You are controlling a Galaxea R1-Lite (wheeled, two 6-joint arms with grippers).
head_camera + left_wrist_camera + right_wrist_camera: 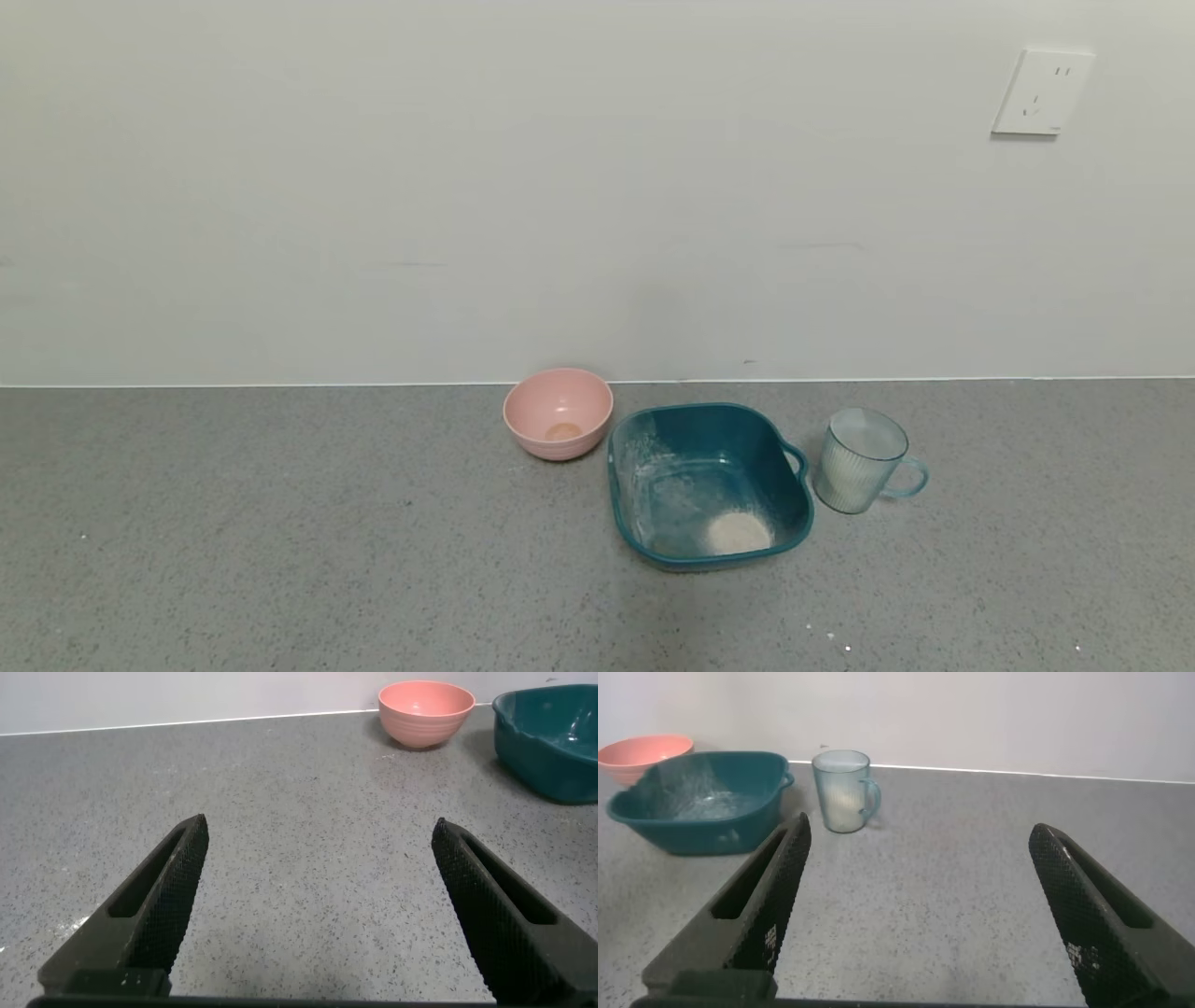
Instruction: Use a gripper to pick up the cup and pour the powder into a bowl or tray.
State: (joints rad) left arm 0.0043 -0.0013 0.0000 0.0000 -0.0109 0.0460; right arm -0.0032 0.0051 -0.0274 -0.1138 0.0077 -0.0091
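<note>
The pale blue-green ribbed cup (861, 460) stands upright on the grey counter, its handle turned away from the teal basin (635, 499) beside it. It also shows in the right wrist view (842, 791). A small mound of off-white powder (738, 532) lies in the basin's near corner, with white dusting on its inside. The basin shows in the right wrist view (682, 831) and at the edge of the left wrist view (551, 756). My right gripper (917, 833) is open and empty, well short of the cup. My left gripper (320, 829) is open and empty over bare counter. Neither gripper shows in the head view.
A round pink bowl (558, 412) with a beige patch in its bottom stands by the wall, next to the basin; it also shows in the left wrist view (425, 712). A white wall with a socket (1041, 91) runs behind the counter. A few white specks (831, 637) lie near the front.
</note>
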